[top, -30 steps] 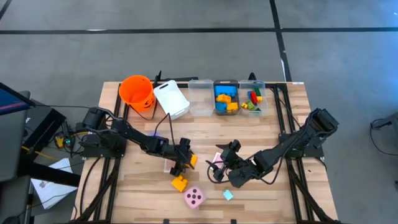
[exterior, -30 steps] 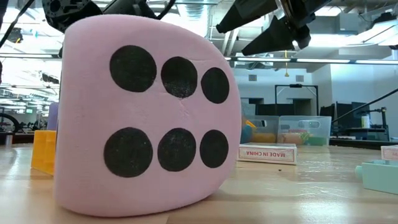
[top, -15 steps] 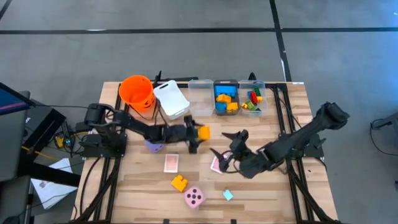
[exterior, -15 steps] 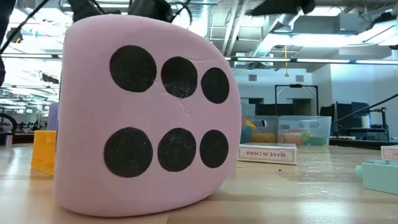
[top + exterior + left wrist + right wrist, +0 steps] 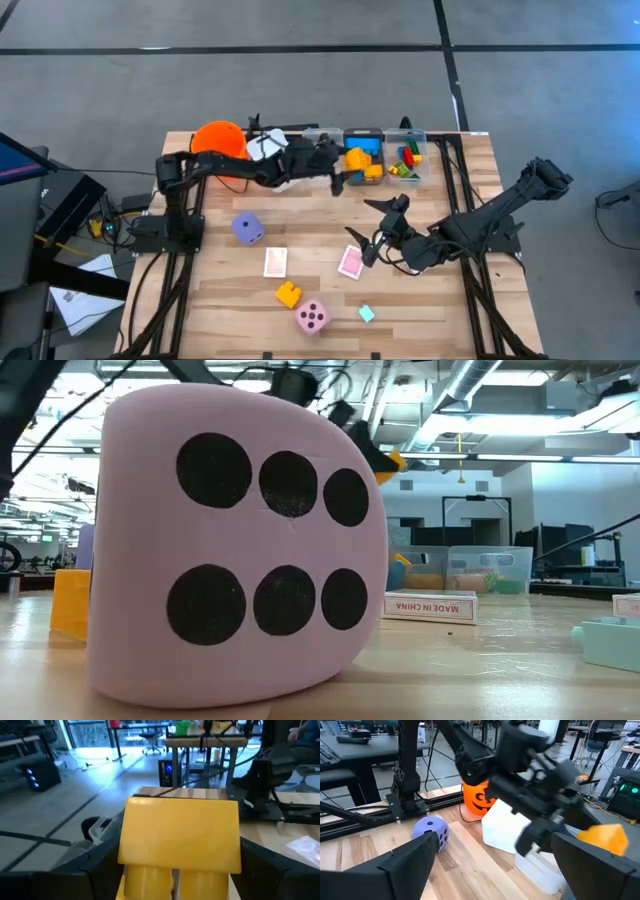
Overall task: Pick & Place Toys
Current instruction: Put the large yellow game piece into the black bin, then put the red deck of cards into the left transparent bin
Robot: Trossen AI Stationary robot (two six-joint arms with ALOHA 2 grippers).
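My left gripper (image 5: 338, 172) hangs in the air by the bins at the table's far edge, shut on a yellow brick (image 5: 180, 840); the low view shows that brick (image 5: 388, 460) high up. My right gripper (image 5: 368, 225) stands open above the table's middle, over a pink-backed card (image 5: 350, 262), with nothing between its fingers. Flat on the wood lie a second card (image 5: 275, 262), a purple die (image 5: 248, 228), a pink die (image 5: 313, 317), another yellow brick (image 5: 289, 294) and a pale teal brick (image 5: 367, 313). My left gripper pinches the yellow brick between its two fingers, one finger (image 5: 95, 865) on each of two opposite sides (image 5: 125, 845). The fingers reach out roughly level from the table's left. The brick is lifted clear of the table, as the right wrist view shows (image 5: 605, 837).
Along the far edge stand an orange bucket (image 5: 220, 140), a white bin (image 5: 268, 150), a clear bin (image 5: 322, 138), and two bins with bricks (image 5: 362, 135) (image 5: 405, 135). My left arm stretches over the bucket and the white bin. Bare wood lies at the near right.
My left gripper has swung from the table's near middle toward the far edge and up, carrying the yellow brick to the bins and levelling out; this uncovered the purple die and one card. My right gripper has risen and drawn toward the far edge, staying open.
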